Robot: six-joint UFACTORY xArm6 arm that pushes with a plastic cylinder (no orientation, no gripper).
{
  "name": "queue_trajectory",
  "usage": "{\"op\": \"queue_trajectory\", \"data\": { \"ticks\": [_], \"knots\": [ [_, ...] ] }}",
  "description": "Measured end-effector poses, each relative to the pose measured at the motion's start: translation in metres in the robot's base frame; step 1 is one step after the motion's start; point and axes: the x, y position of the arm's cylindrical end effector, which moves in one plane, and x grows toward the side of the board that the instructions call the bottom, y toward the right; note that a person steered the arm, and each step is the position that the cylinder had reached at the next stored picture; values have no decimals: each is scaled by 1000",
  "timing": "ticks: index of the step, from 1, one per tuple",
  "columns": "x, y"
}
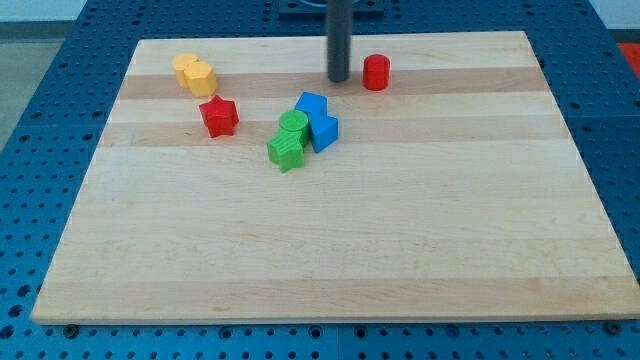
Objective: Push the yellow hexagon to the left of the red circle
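The red circle is a short red cylinder near the view's top, right of centre. My tip stands on the board just left of the red circle, a small gap between them. Two yellow blocks touch each other at the view's upper left: the one nearer the centre looks like the yellow hexagon, and the other yellow block sits behind it to the left. The tip is far to the right of both yellow blocks.
A red star lies below the yellow blocks. A cluster sits near the centre: a blue block, a second blue block, a green cylinder and a green star-like block. The wooden board rests on a blue perforated table.
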Motion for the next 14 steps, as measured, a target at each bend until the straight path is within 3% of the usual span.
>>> {"op": "queue_trajectory", "data": {
  "ticks": [1,3,5,6,9,12,14],
  "knots": [
    [-1,-36],
    [-86,-101],
    [-79,-228],
    [-67,-250],
    [7,-204],
    [45,-102],
    [43,-180]
  ]
}}
